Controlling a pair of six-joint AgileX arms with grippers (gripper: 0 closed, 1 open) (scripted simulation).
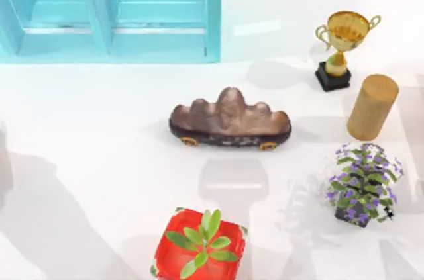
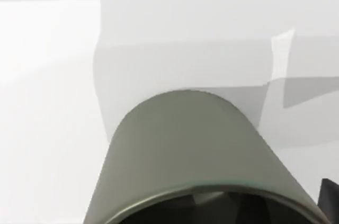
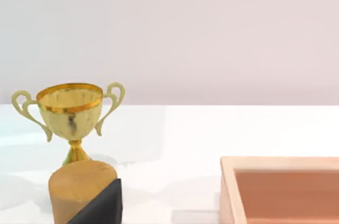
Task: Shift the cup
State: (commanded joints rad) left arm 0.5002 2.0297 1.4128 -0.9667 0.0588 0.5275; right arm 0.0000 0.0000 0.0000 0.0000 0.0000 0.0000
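One cup [image 2: 190, 155], olive-grey, sits right against the left wrist camera, rim toward the lens; left gripper's state: cannot tell.

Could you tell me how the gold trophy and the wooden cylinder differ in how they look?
The gold trophy is shiny, with two curled handles, an open bowl and a black base; the wooden cylinder is matte tan, plain and solid-topped, with no base. The trophy narrows to a thin stem; the cylinder keeps one width. Both stand upright near the table's right side.
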